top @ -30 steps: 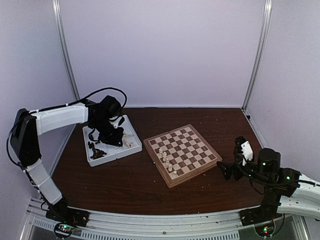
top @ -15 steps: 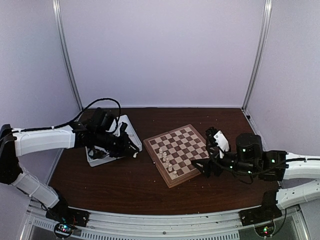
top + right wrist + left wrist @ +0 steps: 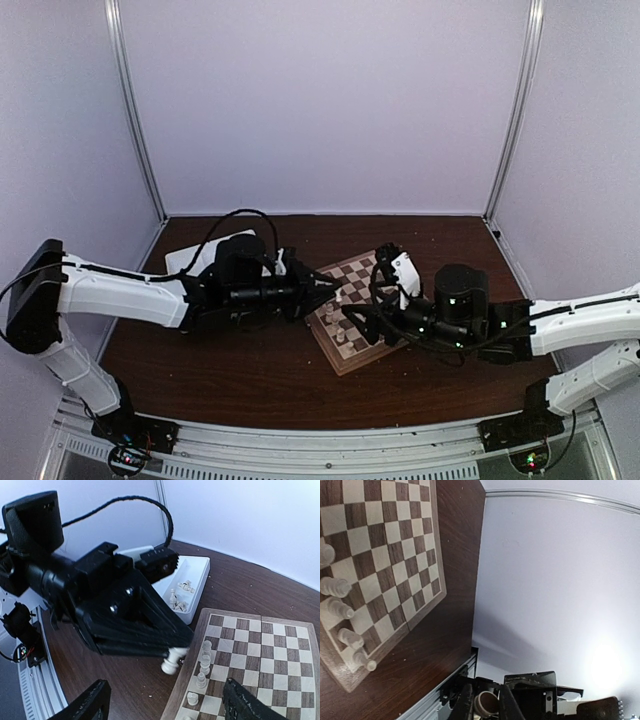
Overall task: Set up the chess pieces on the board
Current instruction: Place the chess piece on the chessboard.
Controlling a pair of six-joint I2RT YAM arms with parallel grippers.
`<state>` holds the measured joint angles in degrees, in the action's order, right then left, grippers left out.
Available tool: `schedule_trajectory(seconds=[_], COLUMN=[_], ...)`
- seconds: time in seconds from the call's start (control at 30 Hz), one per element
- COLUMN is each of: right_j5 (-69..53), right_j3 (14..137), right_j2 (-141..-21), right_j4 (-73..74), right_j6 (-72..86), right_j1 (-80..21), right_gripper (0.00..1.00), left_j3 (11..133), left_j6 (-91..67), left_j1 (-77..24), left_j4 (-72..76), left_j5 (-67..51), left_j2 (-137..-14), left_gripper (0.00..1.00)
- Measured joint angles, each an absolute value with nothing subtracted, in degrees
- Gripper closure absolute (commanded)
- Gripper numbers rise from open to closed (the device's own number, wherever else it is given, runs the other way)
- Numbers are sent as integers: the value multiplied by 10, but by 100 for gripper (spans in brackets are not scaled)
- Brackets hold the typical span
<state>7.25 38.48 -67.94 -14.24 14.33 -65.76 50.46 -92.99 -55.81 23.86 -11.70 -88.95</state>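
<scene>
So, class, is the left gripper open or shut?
Shut: the left gripper pinches a white piece, seen in both wrist views.

Left claw [image 3: 333, 290], bearing chess piece [image 3: 171, 661], neared right claw [image 3: 378, 292].

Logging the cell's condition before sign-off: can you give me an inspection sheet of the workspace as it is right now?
Surface: dark brown table, with a few pale specks.
Job's things: board lies on the table; five cream pieces stand in a line along one edge; spare pieces lie in the white tray.
Clutter: nothing seen beyond the specks.
Grippers: left gripper shut on a cream piece at the board's edge; right gripper open over the board, holding nothing.
Cables: black cable loops above the left arm.
Surroundings: pale walls, metal frame posts.
</scene>
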Motion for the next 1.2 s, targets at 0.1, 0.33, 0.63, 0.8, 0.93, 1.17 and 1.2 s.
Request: schedule_trajectory(seconds=[0.1,0.33,0.63,0.8,0.93,1.17,1.2], right_j5=[80,114,57,18,-6,-34,-37], right_j3=[386,389,367,367,367,361,361], right_j2=[-695,-699,-686,-693,-702,-720,-722], right_j4=[-170,-189,-225,-245,-254,-273,-276], right_j6=[150,202,302,342,362,383,386], right_j1=[-657,-642,-580,-565,-557,-555,-555], right_gripper=[32,32,49,50,52,61,64], left_j3=[515,536,539,539,539,539,539], left_j6=[-969,-994,-996,-996,-996,-996,-996], left_j1=[-572,-581,-581,-582,-582,-582,-582], left_j4=[291,338,347,347,347,347,347], left_j5=[-110,-89,-83,-81,-78,-79,-79], left_j2=[-932,-952,-947,-947,-947,-947,-947], left_gripper=[93,92,91,90,90,89,89])
